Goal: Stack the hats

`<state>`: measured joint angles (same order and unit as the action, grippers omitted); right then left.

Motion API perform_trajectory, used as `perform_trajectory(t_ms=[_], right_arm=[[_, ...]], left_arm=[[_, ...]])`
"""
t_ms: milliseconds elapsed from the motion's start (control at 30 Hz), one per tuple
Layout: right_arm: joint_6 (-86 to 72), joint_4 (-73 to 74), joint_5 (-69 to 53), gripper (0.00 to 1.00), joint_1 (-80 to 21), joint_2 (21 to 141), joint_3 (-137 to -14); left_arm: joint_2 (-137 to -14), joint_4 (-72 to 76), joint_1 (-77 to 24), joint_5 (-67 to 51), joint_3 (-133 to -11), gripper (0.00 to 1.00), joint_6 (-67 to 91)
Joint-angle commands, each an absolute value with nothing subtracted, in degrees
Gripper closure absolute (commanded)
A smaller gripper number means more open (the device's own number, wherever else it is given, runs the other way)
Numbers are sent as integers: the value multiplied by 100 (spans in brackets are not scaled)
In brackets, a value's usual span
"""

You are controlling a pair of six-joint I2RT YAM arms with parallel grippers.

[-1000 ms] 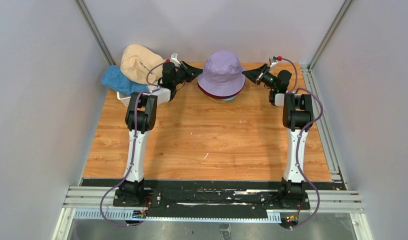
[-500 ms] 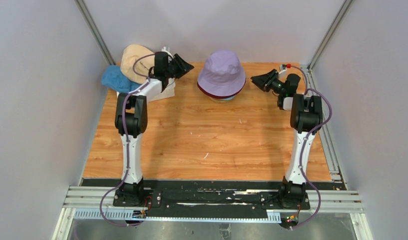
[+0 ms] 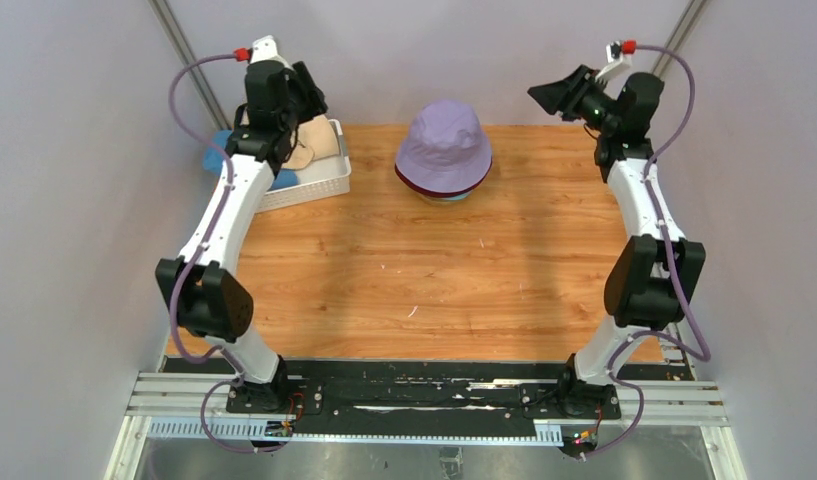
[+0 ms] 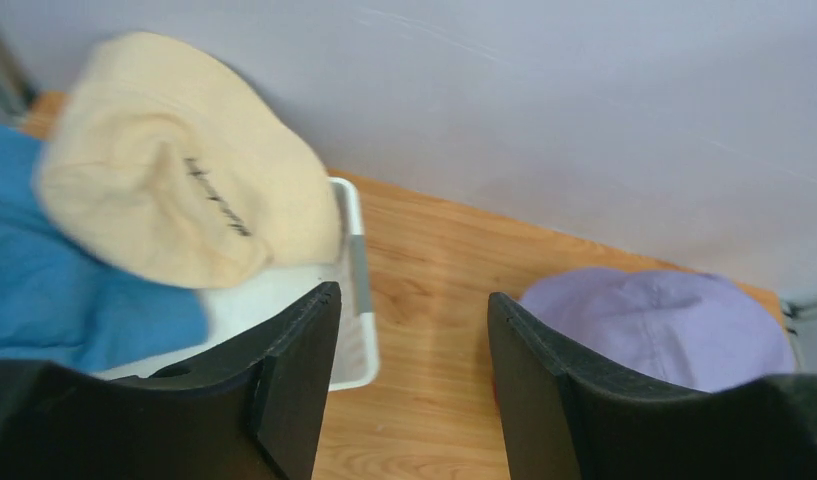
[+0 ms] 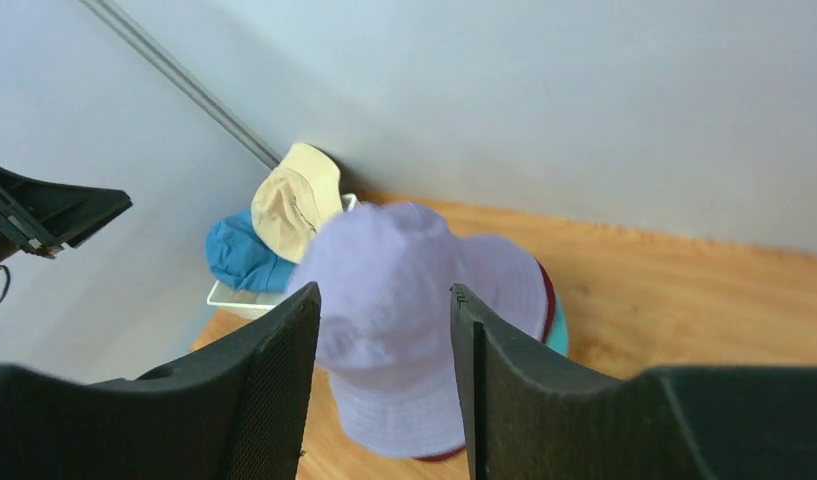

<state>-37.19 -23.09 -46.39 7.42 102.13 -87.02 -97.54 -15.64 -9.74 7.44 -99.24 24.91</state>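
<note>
A lavender hat (image 3: 444, 148) sits on top of a stack at the back middle of the table. Under it show a dark red brim (image 5: 550, 295) and a teal brim (image 5: 558, 335). A beige hat (image 4: 174, 200) and a blue hat (image 4: 54, 280) lie in the white basket (image 4: 359, 300) at the back left. My left gripper (image 3: 309, 85) hangs high over the basket, open and empty, partly hiding the beige hat from above. Raised to the right of the stack, my right gripper (image 3: 554, 95) is open and empty, pointing toward the lavender hat (image 5: 404, 290).
The white basket (image 3: 319, 185) stands against the back left corner of the wooden table (image 3: 414, 280). Grey walls and metal frame posts (image 3: 189, 60) close in the back and sides. The arm bases sit on a black rail (image 3: 414, 395) at the near edge.
Both grippers opened and let go of the lavender hat's brim. Both arms then rose and drew back from it, the left over the basket, the right up to the back right.
</note>
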Motion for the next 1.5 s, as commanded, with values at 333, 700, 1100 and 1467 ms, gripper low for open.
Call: perform_trajectory(t_ms=[333,700,1100,1467], right_arm=[[-1616,238,-3831,45,-1520,10147,-10296],[-1468,67,-3894,45,-1691,9920,-9484],[-1553,23,-4108,46,-1694,9876,-9496],[-1494,134,-4100,46,-1683,9820,-9565]], left_arm=[[-9120,-2302,432,1867,-8760,38,2875],[-9028,-1789,1486,1726,-7803,38,3568],[-10446,-1356,1827,1416,-8555,35,3710],[-11229,-786,2024,1213,-8819,29,3575]])
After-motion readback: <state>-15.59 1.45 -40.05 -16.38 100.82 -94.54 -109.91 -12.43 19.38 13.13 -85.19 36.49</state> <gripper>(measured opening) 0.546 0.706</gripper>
